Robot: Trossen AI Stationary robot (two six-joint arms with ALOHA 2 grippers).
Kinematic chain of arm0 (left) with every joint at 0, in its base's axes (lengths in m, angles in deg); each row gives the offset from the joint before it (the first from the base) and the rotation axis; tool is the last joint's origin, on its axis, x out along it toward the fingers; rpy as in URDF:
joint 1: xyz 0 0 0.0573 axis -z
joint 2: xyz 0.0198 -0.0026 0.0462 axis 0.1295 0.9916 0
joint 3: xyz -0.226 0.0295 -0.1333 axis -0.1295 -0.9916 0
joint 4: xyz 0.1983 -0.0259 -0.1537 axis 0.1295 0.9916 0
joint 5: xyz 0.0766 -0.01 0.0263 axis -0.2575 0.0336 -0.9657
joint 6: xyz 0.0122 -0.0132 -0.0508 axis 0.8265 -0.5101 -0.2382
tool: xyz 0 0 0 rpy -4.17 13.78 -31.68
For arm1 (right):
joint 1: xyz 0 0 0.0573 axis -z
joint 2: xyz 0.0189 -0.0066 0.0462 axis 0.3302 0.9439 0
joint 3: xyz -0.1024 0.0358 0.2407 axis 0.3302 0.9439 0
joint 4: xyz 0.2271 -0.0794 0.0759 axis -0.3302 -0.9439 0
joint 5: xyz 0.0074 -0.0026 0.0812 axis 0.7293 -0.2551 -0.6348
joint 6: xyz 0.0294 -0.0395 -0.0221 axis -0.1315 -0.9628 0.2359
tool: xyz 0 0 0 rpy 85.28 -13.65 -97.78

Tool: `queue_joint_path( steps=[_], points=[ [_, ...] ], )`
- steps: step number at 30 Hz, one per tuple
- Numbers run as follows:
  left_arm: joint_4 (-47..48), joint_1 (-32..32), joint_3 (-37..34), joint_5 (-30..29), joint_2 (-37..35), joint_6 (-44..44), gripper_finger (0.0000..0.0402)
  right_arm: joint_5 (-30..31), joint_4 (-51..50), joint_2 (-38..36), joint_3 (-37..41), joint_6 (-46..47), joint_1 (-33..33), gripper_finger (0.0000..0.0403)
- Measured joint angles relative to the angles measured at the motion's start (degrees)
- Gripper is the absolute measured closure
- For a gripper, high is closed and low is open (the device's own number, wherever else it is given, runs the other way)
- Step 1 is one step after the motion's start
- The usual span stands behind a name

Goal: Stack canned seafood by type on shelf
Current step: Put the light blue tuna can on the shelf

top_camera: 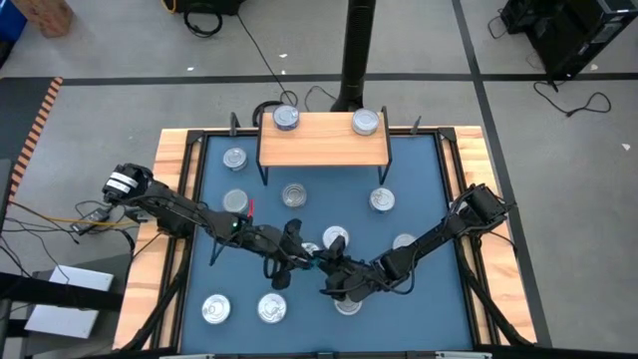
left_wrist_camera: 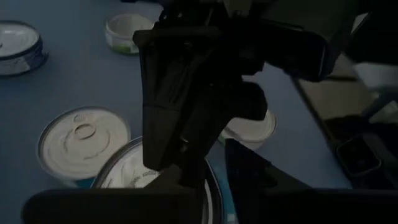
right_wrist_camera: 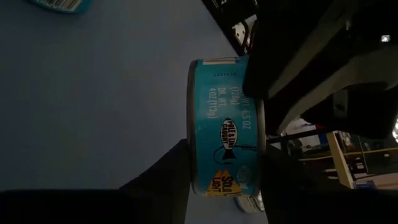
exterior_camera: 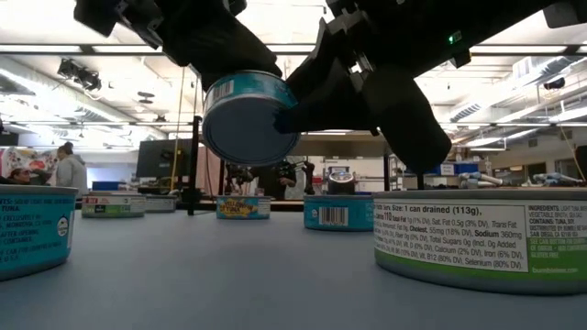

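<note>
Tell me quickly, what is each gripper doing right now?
Left gripper: starting to open, empty, above the mat.
Right gripper: closed on the blue-labelled tin, fingers on its two flat faces.

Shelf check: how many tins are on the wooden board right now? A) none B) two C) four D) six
B: the high view shows two tins on the shelf, one at its far-left corner, the other toward the far right.

Shiny metal tins [top_camera: 382, 200]; light-wood shelf [top_camera: 324, 142]
</note>
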Motion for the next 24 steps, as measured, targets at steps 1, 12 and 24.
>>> queue_joint_path(
  steps=[1,12,24],
  points=[
    [-1.7,0.0,-0.9,0.0,0.0,0.0,0.0321,0.0,0.0,0.0,0.0,0.3,0.0,0.0248],
    [-13.6,0.1,-10.2,-2.7,-4.2,0.7,0.0245,0.5,-3.7,0.0,0.5,4.9,0.4,0.0249],
    [-30.8,-0.4,-23.8,-8.1,-10.4,-1.0,0.0240,0.4,-8.0,-0.1,0.2,3.6,2.6,0.0249]
  ],
)
